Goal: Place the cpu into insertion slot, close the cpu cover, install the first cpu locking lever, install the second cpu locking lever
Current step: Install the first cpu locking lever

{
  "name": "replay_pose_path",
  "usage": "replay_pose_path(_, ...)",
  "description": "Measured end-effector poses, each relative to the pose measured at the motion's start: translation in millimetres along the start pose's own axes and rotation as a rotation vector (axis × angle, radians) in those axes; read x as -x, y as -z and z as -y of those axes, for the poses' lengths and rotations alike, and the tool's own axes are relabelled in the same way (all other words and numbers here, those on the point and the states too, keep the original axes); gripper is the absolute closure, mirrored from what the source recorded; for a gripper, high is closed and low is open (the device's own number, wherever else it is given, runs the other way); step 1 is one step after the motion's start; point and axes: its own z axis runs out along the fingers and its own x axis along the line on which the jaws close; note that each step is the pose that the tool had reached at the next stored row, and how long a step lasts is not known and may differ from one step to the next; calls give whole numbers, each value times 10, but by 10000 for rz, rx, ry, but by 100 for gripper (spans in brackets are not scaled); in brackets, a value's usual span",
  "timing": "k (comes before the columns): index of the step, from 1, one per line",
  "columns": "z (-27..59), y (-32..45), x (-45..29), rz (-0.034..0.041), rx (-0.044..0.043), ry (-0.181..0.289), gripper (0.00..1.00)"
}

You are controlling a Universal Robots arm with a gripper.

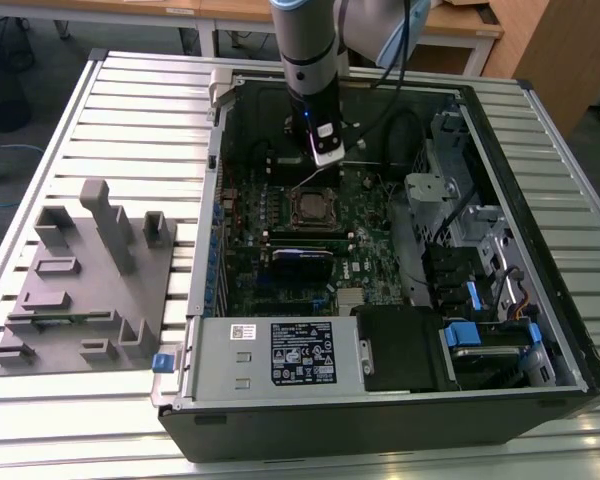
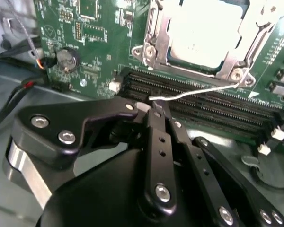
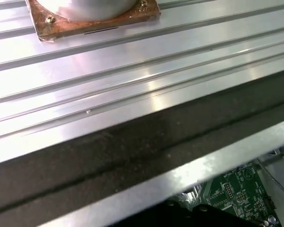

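Jaws pinched shut on lever (image 2: 194, 92) free end, likely for leverage. Cover (image 2: 156, 42) lies closed over cpu (image 2: 206, 28), keeping it seated on the board (image 2: 97, 61).

The cpu (image 2: 206, 30) is sitting framed by the cpu cover (image 2: 155, 43), which is lying flat around it. The gripper (image 2: 155, 108) is hanging just over the long black memory slots (image 2: 213, 106), jaws pinching together on the tip of the thin wire locking lever (image 2: 194, 92) sticking out from the cover's corner.
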Motion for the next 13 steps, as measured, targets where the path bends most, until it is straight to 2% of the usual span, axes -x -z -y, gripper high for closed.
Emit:
replay_pose_path(5,-23,87,17,-32,93,-25,90)
replay_pose_path(10,-34,144,29,-86,250,-69,90)
replay_pose_path(13,-15,153,13,-67,264,-66,90)
